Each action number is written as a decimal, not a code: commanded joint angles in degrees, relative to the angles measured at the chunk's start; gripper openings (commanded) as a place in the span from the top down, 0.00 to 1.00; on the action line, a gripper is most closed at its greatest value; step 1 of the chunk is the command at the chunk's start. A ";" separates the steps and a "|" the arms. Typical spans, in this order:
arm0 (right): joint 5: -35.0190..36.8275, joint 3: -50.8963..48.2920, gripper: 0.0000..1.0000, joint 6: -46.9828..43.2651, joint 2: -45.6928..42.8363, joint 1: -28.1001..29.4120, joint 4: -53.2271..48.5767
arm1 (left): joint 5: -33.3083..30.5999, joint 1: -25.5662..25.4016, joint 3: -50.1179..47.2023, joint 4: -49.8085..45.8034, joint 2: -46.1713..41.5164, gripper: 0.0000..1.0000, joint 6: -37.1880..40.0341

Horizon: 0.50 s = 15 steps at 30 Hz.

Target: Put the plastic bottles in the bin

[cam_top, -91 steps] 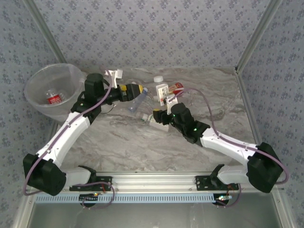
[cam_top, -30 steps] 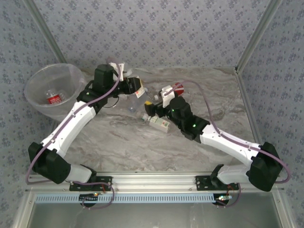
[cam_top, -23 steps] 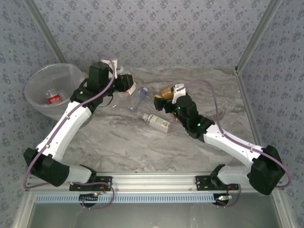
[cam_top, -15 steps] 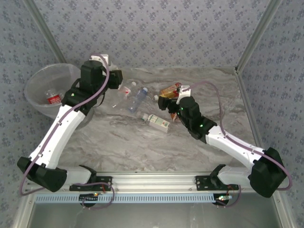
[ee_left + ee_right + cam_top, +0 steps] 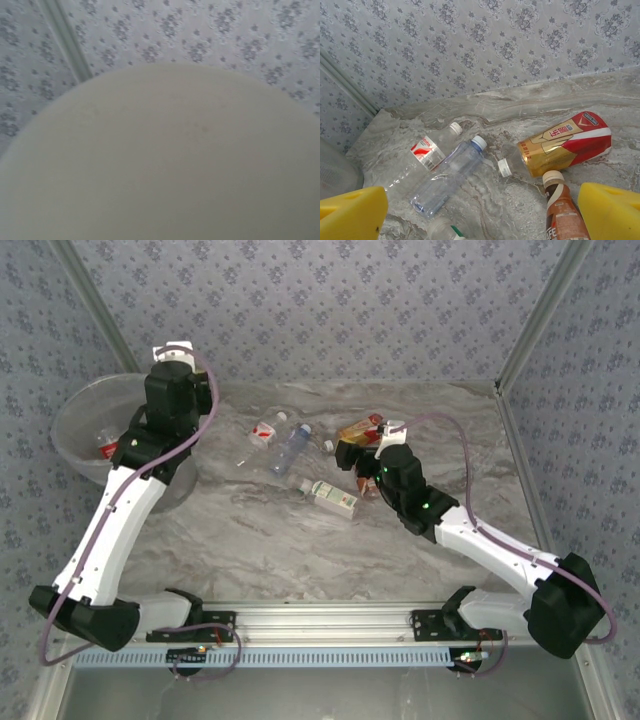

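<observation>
Swung leftward since half a second back, the left arm point(image 5: 115, 505) is now held over the bin point(image 5: 70, 415), presumably so that a load can be dropped inside. The left hand point(image 5: 172, 370) is most likely clamped on something. One red-labelled bottle point(image 5: 110, 445) is seen lying in the bin. The right hand point(image 5: 480, 215) is held with fingers wide apart, well above the table point(image 5: 300, 550) beside the brown bottle point(image 5: 562, 210) and the gold-labelled bottle point(image 5: 565, 142) — likely lined up for the next pick.

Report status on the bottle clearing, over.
Right pincer open above loose bottles. Left arm at the bin, most likely holding something. One red-label bottle inside, at least five on the table. Nothing blocking.
</observation>
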 commanded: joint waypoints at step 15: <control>1.68 -0.18 0.01 1.29 -1.56 -0.41 -2.04 | 20.18 27.12 0.42 2.21 0.93 0.54 -14.33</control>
